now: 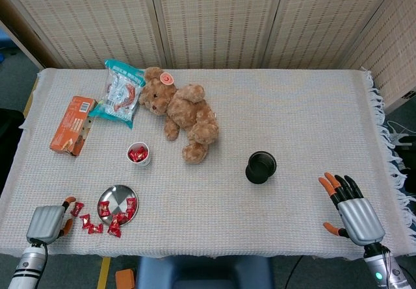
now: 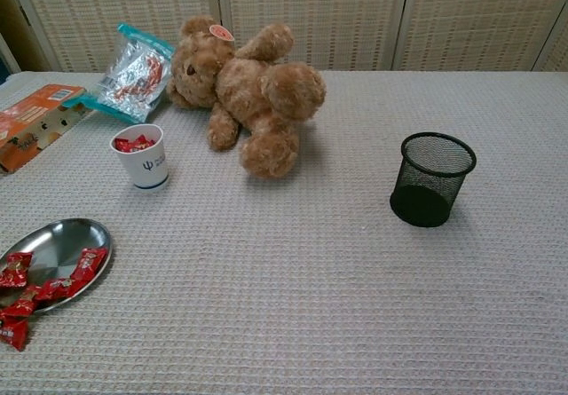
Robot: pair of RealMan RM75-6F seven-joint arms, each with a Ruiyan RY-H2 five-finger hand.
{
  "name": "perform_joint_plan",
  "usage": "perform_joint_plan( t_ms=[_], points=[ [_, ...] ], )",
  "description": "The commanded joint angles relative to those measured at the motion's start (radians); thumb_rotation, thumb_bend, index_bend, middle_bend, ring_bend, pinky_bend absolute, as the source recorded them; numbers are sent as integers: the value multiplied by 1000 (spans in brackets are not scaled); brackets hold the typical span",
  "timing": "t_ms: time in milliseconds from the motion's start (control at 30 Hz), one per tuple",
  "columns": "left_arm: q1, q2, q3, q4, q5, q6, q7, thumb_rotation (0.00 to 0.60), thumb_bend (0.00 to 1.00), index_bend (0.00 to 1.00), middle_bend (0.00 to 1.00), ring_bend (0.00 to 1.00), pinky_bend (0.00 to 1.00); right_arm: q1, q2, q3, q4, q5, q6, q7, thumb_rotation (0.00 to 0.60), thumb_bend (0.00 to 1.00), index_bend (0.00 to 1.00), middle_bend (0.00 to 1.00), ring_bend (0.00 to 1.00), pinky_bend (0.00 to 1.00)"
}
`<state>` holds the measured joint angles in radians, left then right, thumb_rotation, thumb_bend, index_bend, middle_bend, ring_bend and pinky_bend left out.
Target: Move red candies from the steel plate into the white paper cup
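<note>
Candies (image 2: 55, 277): three on plate (image 2: 49, 240), four off.

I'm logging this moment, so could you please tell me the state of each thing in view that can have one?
white paper cup: upright, red candies inside
steel plate: flat, a few candies on it, others spilled beside
mesh pen pot: upright, looks empty
teddy bear: lying down
snack bag: propped up
orange box: lying flat
left hand: holds nothing
right hand: open, fingers spread
</note>
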<state>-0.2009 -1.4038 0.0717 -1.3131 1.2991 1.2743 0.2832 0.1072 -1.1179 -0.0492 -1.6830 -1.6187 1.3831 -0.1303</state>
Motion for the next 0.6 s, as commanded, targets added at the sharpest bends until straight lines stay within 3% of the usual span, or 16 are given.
perform_joint_plan(
  t_ms=[33, 600],
  points=[
    [-1, -11, -11, 23, -12, -19, -2, 600, 402, 284, 874, 901, 1000, 1, -1, 1, 0, 3, -4, -3, 600, 15, 0, 0, 0, 0],
    [-20, -46, -39, 76, 3, -85, -26, 600, 401, 332, 879, 897, 1000, 1, -3, 5, 1, 15, -5, -7, 600, 15, 0, 0, 0, 0]
  ],
)
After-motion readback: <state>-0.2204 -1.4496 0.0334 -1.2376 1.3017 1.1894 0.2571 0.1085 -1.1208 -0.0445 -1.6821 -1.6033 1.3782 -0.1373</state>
